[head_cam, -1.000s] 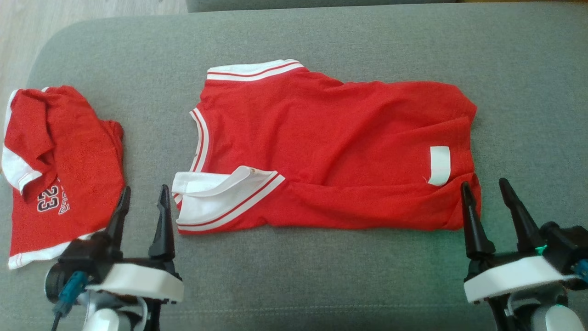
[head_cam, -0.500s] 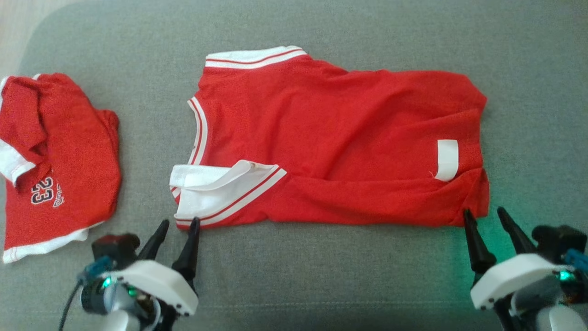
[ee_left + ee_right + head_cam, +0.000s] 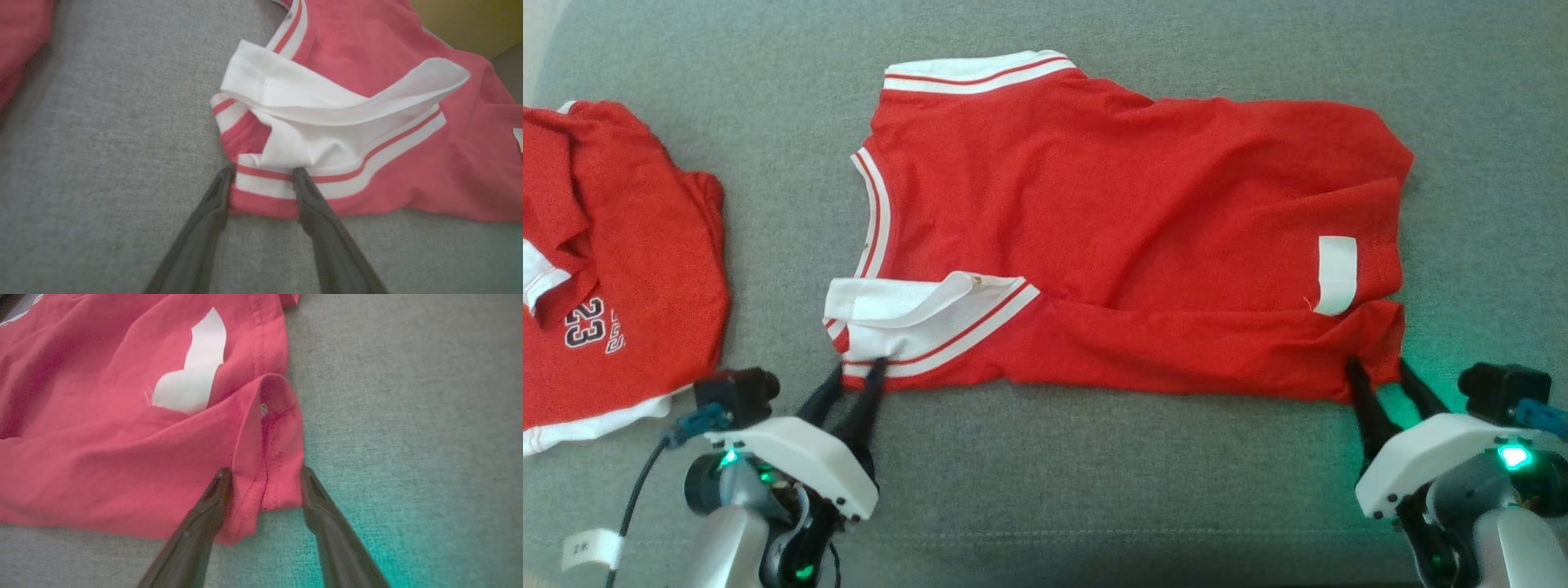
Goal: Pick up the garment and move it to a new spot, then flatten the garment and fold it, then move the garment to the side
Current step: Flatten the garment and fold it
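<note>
On the middle of the grey cushion (image 3: pixel 1094 490), the red garment (image 3: pixel 1111 229) is lying spread out sideways, with its collar end pointing toward the cushion's left edge and its bottom hem toward the right edge. White bands with thin red stripes are running along its neckline and both sleeve hems. The near sleeve (image 3: pixel 931 327) is lying doubled over, showing its white inside.

At the garment's near left corner, the left gripper (image 3: pixel 858 369) is reaching in with its jaws parted. In the left wrist view one finger is sitting at the cloth's outer edge and the other is resting on the striped band, so that the band is lying between them unpinched.

At the near right corner, the right gripper (image 3: pixel 1379 367) is likewise standing spread apart. In the right wrist view its fingers are straddling the folded, stitched hem corner without clamping it. A green light (image 3: pixel 1513 456) is glowing on that wrist and tinting the cushion beside it.

A white patch (image 3: pixel 1337 273) is showing near the garment's hem, and no writing on it is readable.

Near the cushion's left edge, a second red shirt (image 3: pixel 621 269) is lying folded, well apart from the garment. It is showing the number "23" (image 3: pixel 587 322) in dark, white-outlined digits, and the lettering beside the number is too small to read.

A paper tag (image 3: pixel 590 549) is hanging on the left arm's cable, and its marking is unclear.
</note>
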Available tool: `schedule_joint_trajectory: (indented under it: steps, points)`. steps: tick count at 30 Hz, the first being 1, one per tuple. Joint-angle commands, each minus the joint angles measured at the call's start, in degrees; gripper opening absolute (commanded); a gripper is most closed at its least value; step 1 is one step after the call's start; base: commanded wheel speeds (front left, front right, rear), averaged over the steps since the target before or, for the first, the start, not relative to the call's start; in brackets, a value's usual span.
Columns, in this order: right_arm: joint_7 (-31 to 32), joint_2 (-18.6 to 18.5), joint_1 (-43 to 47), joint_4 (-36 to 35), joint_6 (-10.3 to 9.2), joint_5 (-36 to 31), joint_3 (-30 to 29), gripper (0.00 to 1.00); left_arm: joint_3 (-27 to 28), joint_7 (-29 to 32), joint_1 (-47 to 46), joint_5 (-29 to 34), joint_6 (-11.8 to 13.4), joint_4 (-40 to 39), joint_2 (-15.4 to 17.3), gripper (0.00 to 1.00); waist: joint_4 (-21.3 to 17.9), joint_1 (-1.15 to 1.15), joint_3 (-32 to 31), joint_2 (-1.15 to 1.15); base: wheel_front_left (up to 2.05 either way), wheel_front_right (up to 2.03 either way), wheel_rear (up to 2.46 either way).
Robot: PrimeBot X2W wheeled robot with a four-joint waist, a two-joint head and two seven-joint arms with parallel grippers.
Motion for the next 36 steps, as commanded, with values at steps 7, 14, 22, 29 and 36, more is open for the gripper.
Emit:
schedule_joint_trajectory:
  steps: [7,14,22,29,36]
  points:
    - [-0.37,0.15,-0.60,-4.09,-0.04,2.15,0.17,0.00,0.84,-1.02,-0.54,-0.61,-0.81,-2.88,1.57,0.00,0.64,0.00,-0.86,0.00,0.00,0.00,0.00]
    - [1.40,-0.16,4.79,-9.83,-0.04,2.92,-0.82,0.00,2.00,0.23,5.54,1.06,2.17,-9.92,5.48,0.00,0.76,0.00,-3.96,0.00,0.00,0.00,0.00]
    - [4.72,-0.51,11.52,-12.65,-0.04,3.44,-3.16,0.00,2.75,3.38,12.97,-0.46,5.54,-16.34,5.85,0.00,0.84,0.00,-7.60,0.00,0.00,0.00,0.00]
    - [3.91,0.00,12.59,-13.99,-0.04,3.57,-2.64,1.00,1.58,5.63,14.20,-0.94,6.81,-16.27,5.07,1.00,0.46,0.00,-8.59,0.00,0.00,0.00,0.00]
    - [-4.25,-0.03,9.57,-17.89,-0.04,0.54,-0.95,1.00,1.87,-0.24,12.78,4.03,10.27,-17.74,4.66,1.00,-0.03,0.00,-8.31,0.00,0.00,0.00,0.00]
